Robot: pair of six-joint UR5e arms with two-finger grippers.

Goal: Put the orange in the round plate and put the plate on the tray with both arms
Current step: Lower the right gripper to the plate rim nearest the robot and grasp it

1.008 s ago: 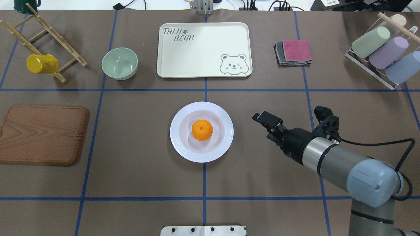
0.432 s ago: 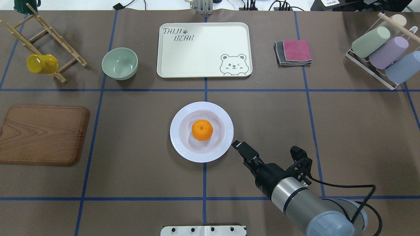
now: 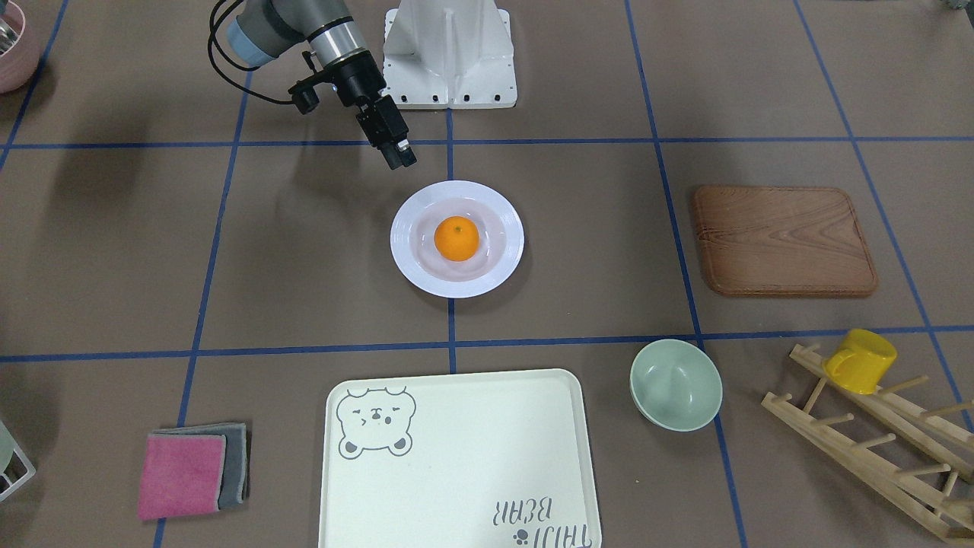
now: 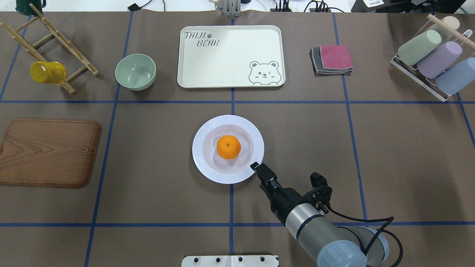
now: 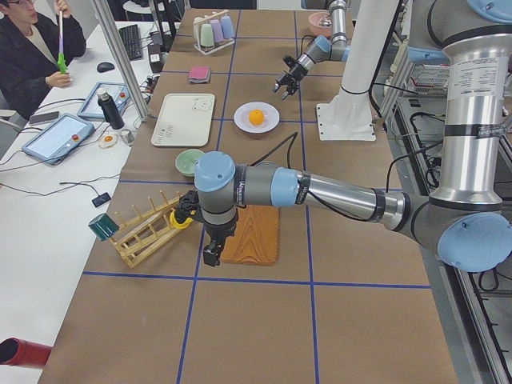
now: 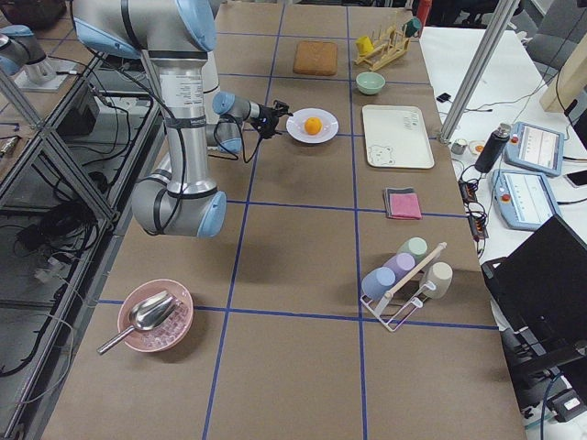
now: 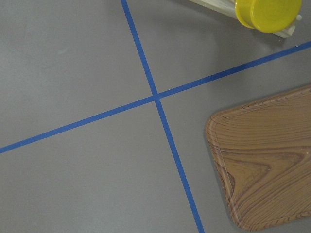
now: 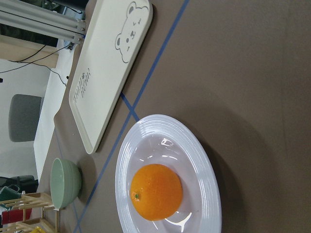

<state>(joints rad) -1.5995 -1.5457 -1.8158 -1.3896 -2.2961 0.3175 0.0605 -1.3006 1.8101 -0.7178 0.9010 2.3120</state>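
Observation:
The orange lies in the sunken centre of the white round plate at mid-table. The cream tray with the bear drawing lies beyond the plate, bare. My right gripper sits low at the plate's near-right rim, just off the edge, open and holding nothing. Its wrist view looks across the orange and plate toward the tray. My left gripper hangs over the table by the wooden board's corner. It shows only in the left side view, empty, so I cannot tell whether it is open or closed.
A pale-green bowl stands left of the tray, and folded cloths lie to its right. The wooden board is at the left, a rack with a yellow cup behind it. A cup rack stands far right.
My right arm has swung back and leftward, bringing its gripper from right of the plate to the plate's near-right rim. The orange and plate have not moved.

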